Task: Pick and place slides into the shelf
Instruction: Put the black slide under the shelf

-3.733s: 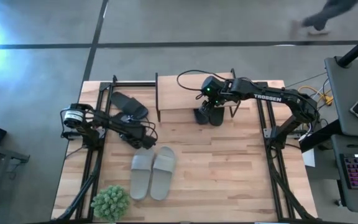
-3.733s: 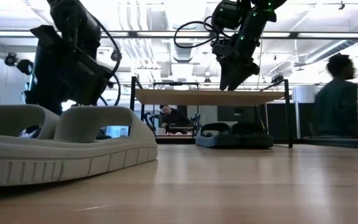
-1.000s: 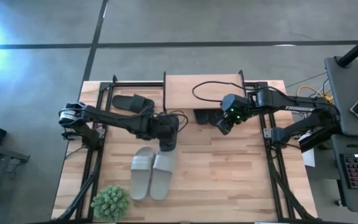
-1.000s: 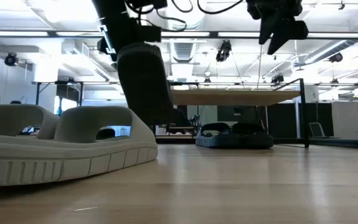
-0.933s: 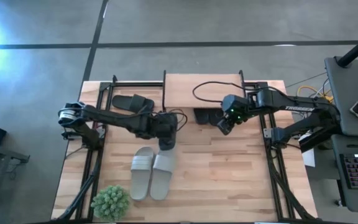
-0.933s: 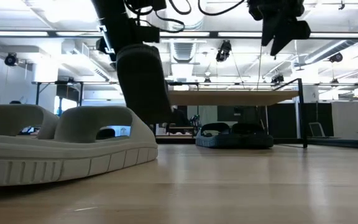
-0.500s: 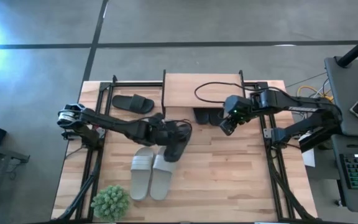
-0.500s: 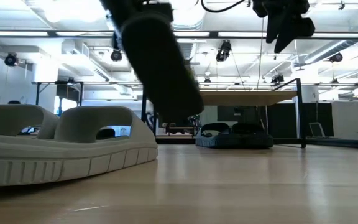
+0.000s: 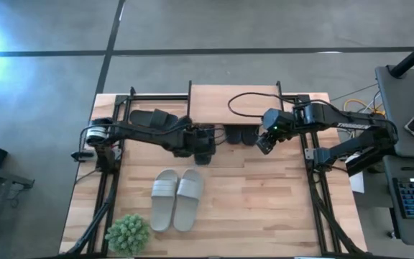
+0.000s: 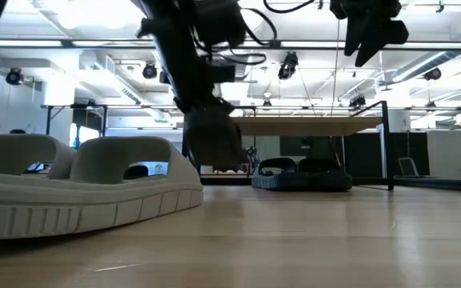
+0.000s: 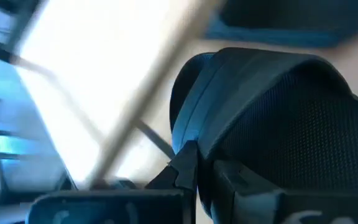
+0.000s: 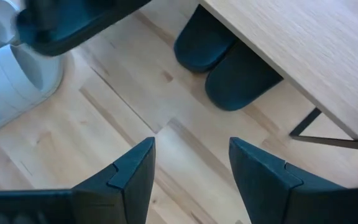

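My left gripper is shut on a black slide, which hangs clear of the table just before the shelf's left front corner. The shelf has a light plank top on a black wire frame. Two black slides lie side by side under it. Another black slide lies on the table left of the shelf. A pale grey pair lies on its soles nearer the front. My right gripper hovers open above the table, before the shelf's right half. My left gripper pinches the black slide at the edge of its wide mesh strap; its fingers come in slanting down from the table's left. The slide hangs below them, tilted steeply, lifted clear of the table.
A small green plant stands at the near left corner. Black rails run along both table sides. A cable lies over the shelf top. Bare wood stretches right of the grey pair.
My left gripper, still shut on the black slide, has swung a little toward the right and near edges, then gone back toward the far edge and the shelf, higher than before. The slide has turned with it and stays clear of the table.
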You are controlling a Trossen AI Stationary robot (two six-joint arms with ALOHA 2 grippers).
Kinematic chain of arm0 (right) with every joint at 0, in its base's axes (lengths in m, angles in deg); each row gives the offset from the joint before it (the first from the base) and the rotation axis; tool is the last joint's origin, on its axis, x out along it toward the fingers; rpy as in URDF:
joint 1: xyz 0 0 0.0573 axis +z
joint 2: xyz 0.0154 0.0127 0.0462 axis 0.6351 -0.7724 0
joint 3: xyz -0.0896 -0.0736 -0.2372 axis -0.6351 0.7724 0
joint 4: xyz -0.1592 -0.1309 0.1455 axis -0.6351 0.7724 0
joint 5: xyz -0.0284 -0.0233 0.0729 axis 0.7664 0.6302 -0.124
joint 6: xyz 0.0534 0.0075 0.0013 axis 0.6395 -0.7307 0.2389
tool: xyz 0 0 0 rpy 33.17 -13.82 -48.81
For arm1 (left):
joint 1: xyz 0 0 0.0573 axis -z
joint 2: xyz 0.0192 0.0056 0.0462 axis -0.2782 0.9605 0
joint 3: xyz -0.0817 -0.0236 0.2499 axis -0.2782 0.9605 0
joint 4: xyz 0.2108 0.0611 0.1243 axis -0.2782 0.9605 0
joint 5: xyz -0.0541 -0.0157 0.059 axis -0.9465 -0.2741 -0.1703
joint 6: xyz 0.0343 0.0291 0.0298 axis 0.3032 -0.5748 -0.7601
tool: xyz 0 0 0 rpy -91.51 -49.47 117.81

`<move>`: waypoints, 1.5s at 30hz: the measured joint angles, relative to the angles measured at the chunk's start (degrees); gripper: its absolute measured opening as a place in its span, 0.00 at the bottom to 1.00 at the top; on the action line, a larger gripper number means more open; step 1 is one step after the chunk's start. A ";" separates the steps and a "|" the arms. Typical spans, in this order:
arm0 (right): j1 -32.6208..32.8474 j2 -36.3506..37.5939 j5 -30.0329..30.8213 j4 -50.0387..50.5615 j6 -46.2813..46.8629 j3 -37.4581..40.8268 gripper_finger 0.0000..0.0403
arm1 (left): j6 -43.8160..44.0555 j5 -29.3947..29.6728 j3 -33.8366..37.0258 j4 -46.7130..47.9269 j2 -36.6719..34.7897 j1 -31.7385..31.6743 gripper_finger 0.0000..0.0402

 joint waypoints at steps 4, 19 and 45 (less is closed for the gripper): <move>0.00 0.19 0.79 0.21 -0.08 0.04 0.49 | -1.56 2.12 -1.61 -0.02 3.56 -2.36 0.00; 0.02 0.78 4.39 2.20 -0.68 0.44 0.49 | 3.77 4.97 -0.60 9.42 2.48 -4.30 0.00; 0.02 0.78 4.37 2.84 -1.05 0.63 0.49 | -7.61 3.71 0.93 1.62 2.81 -7.28 0.00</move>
